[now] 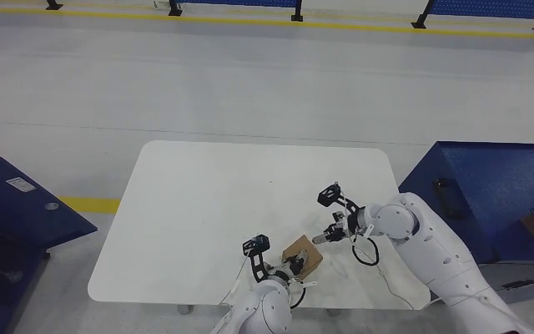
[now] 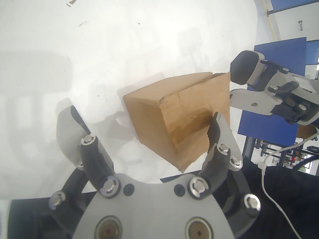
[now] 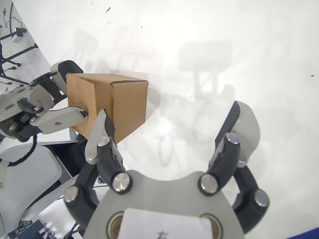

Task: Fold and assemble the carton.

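With the carton (image 1: pixel 303 257) at the table's (image 1: pixel 209 209) robot-side edge and the left gripper (image 2: pixel 142 114) and right gripper (image 3: pixel 169 111) both spread wide, empty, flanking it, press opposite flaps inward evenly so the carton neither slides nor tips.

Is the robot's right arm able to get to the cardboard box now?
Probably yes. The right gripper is open right beside the carton, one finger at its side, with nothing between them.

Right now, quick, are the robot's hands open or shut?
Left gripper: open, at the carton, not gripping it.
Right gripper: open, holding nothing.
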Robot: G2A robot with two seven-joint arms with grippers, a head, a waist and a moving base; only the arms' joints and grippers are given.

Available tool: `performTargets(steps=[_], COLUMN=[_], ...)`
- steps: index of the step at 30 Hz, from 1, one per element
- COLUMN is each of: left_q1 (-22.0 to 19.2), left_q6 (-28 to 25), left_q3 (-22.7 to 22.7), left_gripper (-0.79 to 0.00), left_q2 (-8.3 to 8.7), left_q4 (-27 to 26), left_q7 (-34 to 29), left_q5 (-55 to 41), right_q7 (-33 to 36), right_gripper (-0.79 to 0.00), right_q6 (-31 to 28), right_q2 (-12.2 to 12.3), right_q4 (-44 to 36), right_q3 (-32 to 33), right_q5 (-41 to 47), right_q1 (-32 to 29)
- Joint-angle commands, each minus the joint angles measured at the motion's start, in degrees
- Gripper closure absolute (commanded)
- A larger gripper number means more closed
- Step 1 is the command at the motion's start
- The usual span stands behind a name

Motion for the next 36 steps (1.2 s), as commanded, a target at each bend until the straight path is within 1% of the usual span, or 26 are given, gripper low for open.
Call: performTargets(steps=[1,10,17,22,32,36], left_q1=[-0.1,-0.4,0.0,1.13,2.62,3.13], left_q6=[0.19,0.64,0.64,-1.51,-4.08,-5.18], left_q3=[-0.04,0.17,-0.05,-0.61,-1.86,-2.2], left_gripper=[-0.785,-0.785,-0.785,-0.785,-0.785,-0.785], left_q2=[-0.05,-0.4,-0.46,-0.39,-0.2,-0.14], left_q4=[0.48,1.1,0.06,-1.59,-2.51,-2.98], left_q7=[-0.15,-0.11,-0.05,0.59,1.59,2.24], left_q5=[0.07,0.18,0.63,-0.04,-0.54,-0.5], right_q7=[0.14,1.18,1.68,1.89,2.08,2.09], right_gripper=[-0.785,-0.785,-0.785,-0.785,-0.785,-0.785], right_q6=[0.06,0.18,1.31,1.39,3.33,3.26], right_q2=[0.17,0.45,-0.15,-0.46,-0.98,-1.1], right_q4=[-0.49,-4.06,-2.82,-1.93,-1.13,-1.31], right_q3=[0.48,0.59,-1.21,-1.71,-2.57,-2.81], right_q5=[0.01,-0.73,-2.15,-1.78,-2.97,-3.69], right_q1=[-0.29,-2.02,-1.4,-0.88,-0.03,0.14])
